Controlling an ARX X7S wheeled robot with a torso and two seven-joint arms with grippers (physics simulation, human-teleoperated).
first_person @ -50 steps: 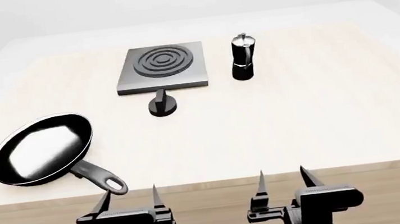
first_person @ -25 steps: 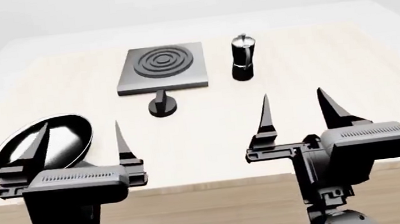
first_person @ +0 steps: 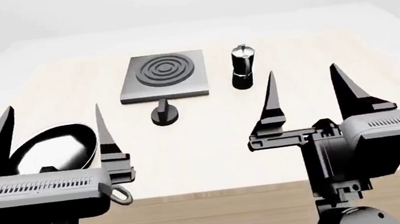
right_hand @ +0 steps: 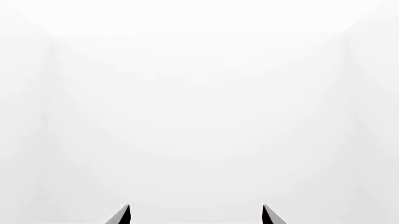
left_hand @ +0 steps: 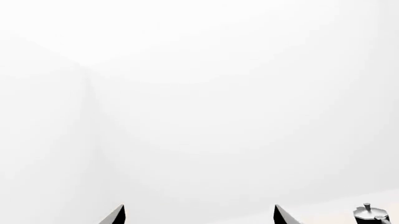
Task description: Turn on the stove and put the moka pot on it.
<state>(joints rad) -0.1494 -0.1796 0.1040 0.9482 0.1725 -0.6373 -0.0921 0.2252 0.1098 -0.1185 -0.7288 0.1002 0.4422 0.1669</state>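
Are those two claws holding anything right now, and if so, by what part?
Nothing is held. The left gripper and the right gripper both stand open and empty, well short of the moka pot.

Two matte black arms fill the foreground, each ending in a boxy dark grey housing with a strip of fine ribbed vents across its top face. The left gripper point(first_person: 51, 132) and right gripper point(first_person: 308, 91) each carry a pair of long, thin fingers tapering to sharp points, mounted on stepped black brackets. Below the housings sit blocky black wrist sections, the right one ending in a rounded joint cap. No cables or markings are visible
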